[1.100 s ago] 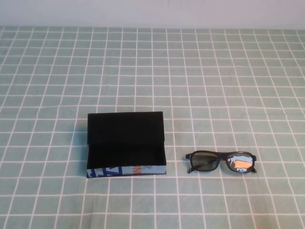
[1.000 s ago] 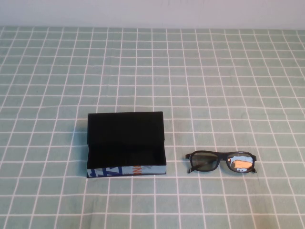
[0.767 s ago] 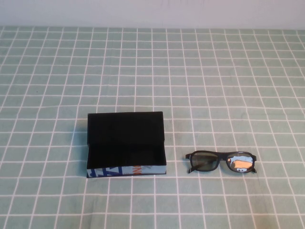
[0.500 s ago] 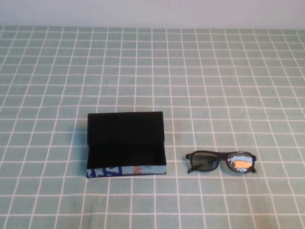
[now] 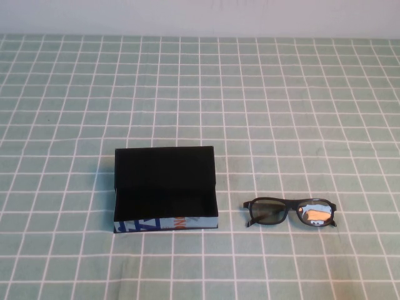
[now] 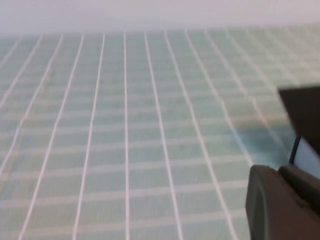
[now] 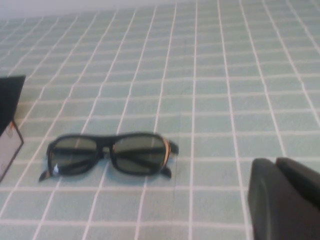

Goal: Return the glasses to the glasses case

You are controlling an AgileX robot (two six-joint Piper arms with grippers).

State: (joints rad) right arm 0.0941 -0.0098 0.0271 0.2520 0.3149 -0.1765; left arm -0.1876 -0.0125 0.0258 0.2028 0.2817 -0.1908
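While both grippers' jaws are indiscernible, glasses (image 5: 289, 212) lie right of the open glasses case (image 5: 166, 189).

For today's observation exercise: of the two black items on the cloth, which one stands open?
The glasses case, lid raised, on the robot's left of the glasses. Neither tool is over the table in the high view.

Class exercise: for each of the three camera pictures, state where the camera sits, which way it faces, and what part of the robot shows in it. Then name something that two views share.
High view: raised on the robot's side, angled down at the table; open glasses case left, glasses right; no arm shows.
Left wrist view: low over the cloth, facing the case's corner; a piece of the left gripper shows.
Right wrist view: low, facing the glasses; a piece of the right gripper shows.
Shared: high and right wrist views both show the glasses.
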